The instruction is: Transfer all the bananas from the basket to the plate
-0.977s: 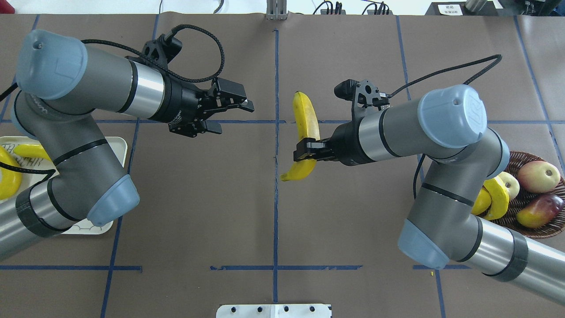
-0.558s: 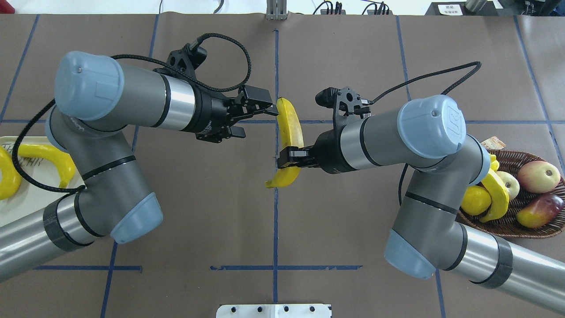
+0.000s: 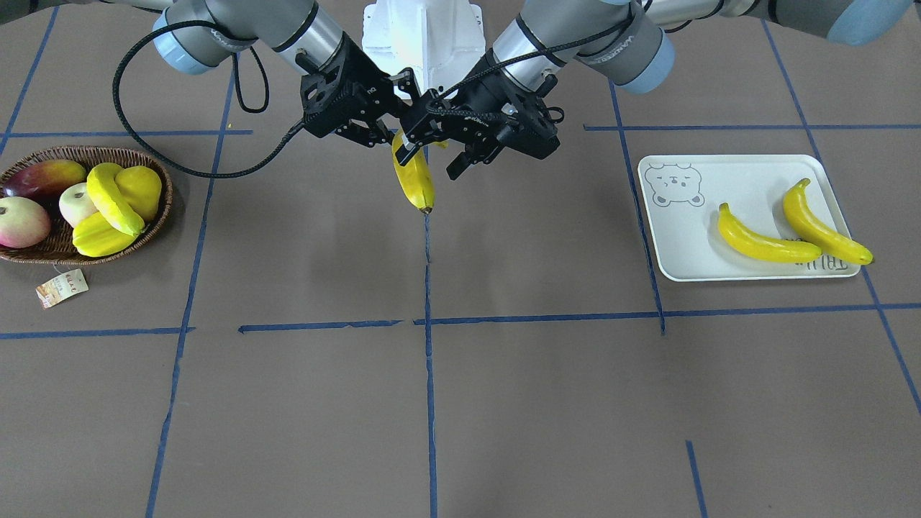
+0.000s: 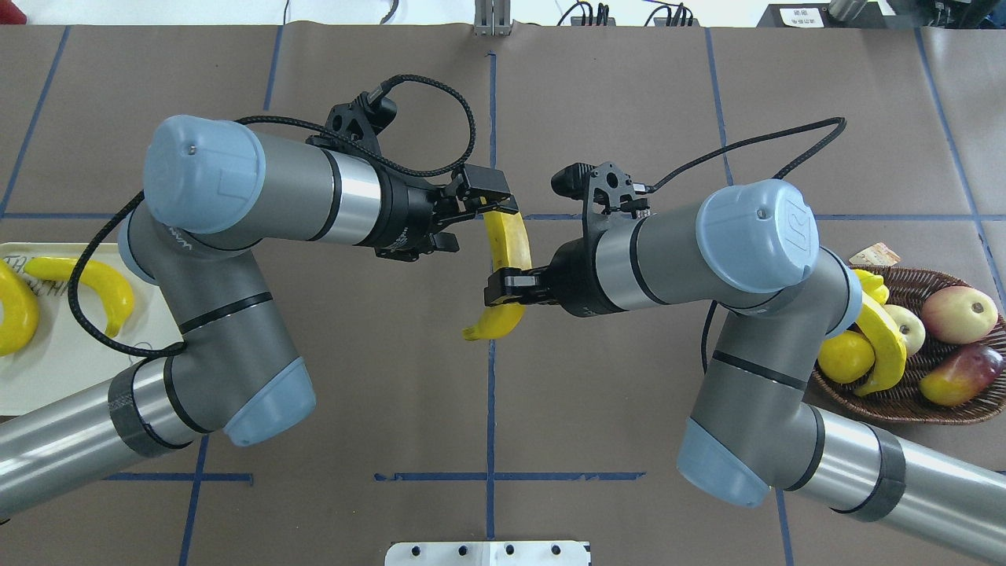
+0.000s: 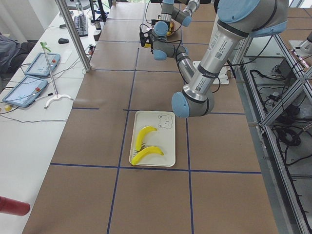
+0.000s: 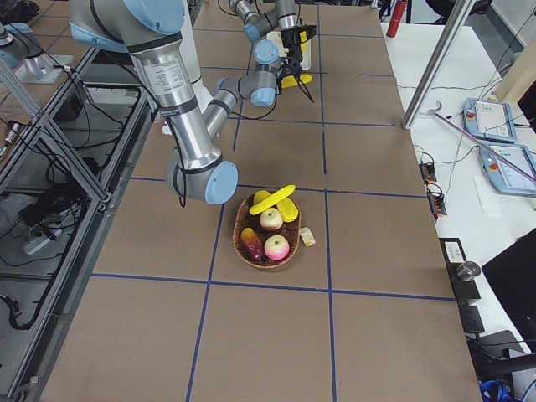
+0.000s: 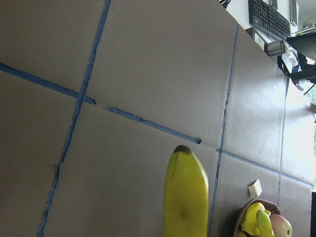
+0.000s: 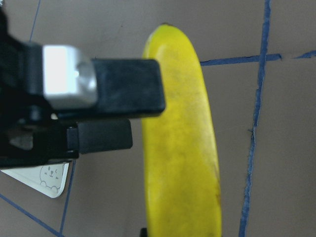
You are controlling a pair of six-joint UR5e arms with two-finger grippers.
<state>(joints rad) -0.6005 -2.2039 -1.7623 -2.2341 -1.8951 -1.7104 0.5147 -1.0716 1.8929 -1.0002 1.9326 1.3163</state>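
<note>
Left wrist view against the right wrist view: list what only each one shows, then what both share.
Only the left wrist view shows the basket of fruit in its lower right corner, the paper tag lying on the table, and a keyboard beyond the table's edge. Only the right wrist view shows the left gripper's fingers, open beside the banana, and a corner of the plate with its bear print. Both show the banana above the brown table with its blue tape lines.

The left gripper (image 4: 481, 225) has swung right to the banana's (image 4: 509, 244) far end; the right gripper (image 4: 503, 284) carried it slightly left.
</note>
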